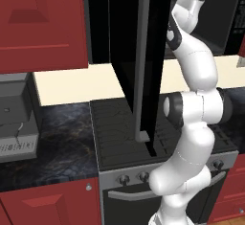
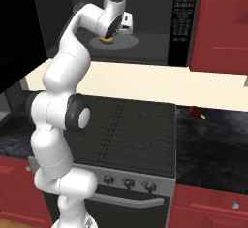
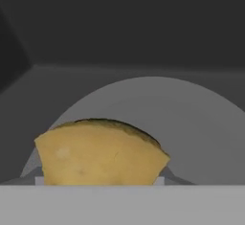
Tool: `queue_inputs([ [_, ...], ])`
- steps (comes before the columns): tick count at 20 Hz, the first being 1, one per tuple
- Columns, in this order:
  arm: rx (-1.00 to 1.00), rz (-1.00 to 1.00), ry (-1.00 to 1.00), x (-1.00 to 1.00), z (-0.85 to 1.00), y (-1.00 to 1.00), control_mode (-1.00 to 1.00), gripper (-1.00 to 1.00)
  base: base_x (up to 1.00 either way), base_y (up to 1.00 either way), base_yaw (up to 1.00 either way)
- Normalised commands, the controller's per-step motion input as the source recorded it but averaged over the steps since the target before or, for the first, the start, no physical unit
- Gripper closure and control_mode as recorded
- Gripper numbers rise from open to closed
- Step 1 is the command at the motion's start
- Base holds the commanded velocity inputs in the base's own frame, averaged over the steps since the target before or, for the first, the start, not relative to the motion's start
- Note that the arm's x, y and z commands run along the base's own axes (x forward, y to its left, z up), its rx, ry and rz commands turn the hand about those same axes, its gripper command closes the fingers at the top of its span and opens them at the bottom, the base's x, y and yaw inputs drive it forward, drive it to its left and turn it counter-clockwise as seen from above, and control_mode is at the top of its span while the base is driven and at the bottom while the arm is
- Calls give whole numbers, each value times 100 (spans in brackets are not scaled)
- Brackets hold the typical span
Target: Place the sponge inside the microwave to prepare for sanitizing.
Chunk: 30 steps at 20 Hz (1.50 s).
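Item: sponge [image 3: 98,152], yellow, wedge-shaped with a darker upper edge; location: inside the cavity of the microwave [image 2: 145,13], over the pale round turntable [image 3: 191,138], close in front of the hand camera. In the right base view it appears as a small yellow patch [image 2: 106,40] beneath the wrist, over the turntable's middle. Item: end effector [image 2: 107,38], reached into the open cavity; its fingertips are covered by the sponge in the hand view, so the jaws appear to sit either side of the sponge and pinch it, though contact itself is hard to confirm. Item: microwave door [image 1: 143,61], glossy black, swung wide open over the stove [image 2: 131,125]. Status, as judged: door opening and carry-in look complete; release onto the turntable and withdrawal of the arm remain. Obscured: whether the sponge rests on the turntable or hangs just above it cannot be told; the arm hides the cavity floor in the left base view.
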Motion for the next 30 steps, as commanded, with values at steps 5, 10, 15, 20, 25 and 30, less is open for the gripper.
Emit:
queue_inputs([
  [5, 0, 0, 0, 5, -22, -18, -100, -100, 0, 0, 0],
  [10, 0, 0, 0, 6, -13, -12, -100, -100, 0, 0, 0],
  [15, 0, 0, 0, 9, -5, -9, -100, -100, 0, 0, 0],
  [20, 0, 0, 0, 5, -1, -3, -100, -100, 0, 0, 0],
  [25, 0, 0, 0, -4, 0, -3, -100, -100, 0, 0, 0],
  [30, 0, 0, 0, -8, 2, 1, -100, -100, 0, 0, 0],
])
